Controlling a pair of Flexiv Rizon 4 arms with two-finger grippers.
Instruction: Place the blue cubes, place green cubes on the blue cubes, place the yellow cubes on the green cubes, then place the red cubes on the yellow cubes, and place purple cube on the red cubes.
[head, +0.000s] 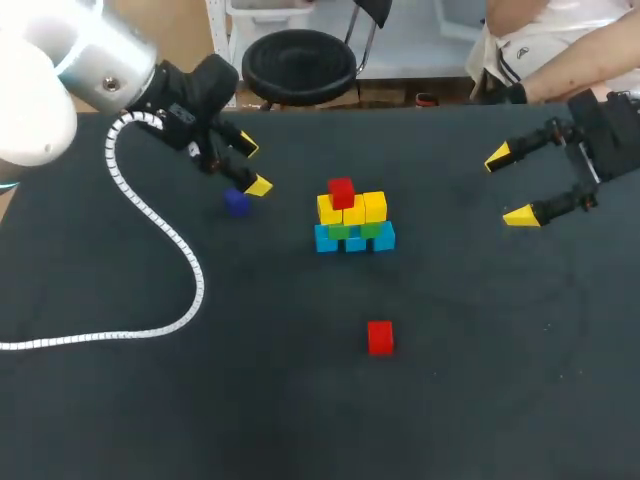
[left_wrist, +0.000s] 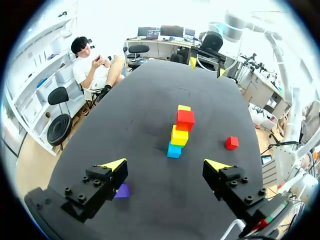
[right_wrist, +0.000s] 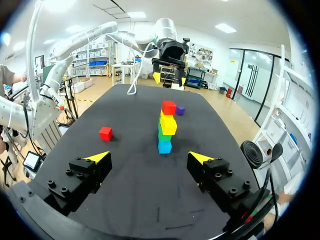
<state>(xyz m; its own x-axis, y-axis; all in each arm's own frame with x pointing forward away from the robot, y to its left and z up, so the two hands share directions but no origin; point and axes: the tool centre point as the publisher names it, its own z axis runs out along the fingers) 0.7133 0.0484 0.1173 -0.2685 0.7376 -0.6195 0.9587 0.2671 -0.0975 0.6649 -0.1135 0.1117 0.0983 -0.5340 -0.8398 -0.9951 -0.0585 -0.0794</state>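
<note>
The stack (head: 352, 218) stands near the middle of the dark table (head: 480, 380); from the head view it reads as 3 blue cubes (head: 326, 239) in a row at the bottom, green cubes (head: 341, 231) above them, 3 yellow cubes (head: 375, 206) above those, and 1 red cube (head: 341, 191) on top, toward the left end. The green layer shows only as a thin strip under the yellows, so its count is hard to make out. In both wrist views the rows are seen end-on and collapse into a single column; most cubes sit hidden behind the nearest ones.

A second red cube (head: 380, 337) lies alone on the table, well apart from the stack on the near side. The purple cube (head: 236, 203) sits on the table left of the stack, just beside the lower tip of the left gripper (head: 253, 167); in the left wrist view it is partly covered by one finger's housing, and whether it touches that finger I cannot tell.

The left gripper's fingers stand apart with nothing between them; the right gripper (head: 508, 187) hangs to the right of the stack, fingers spread wide and empty. A white coiled cable (head: 160, 225) trails from the left arm across the table – its far end is cut off at the edge.
</note>
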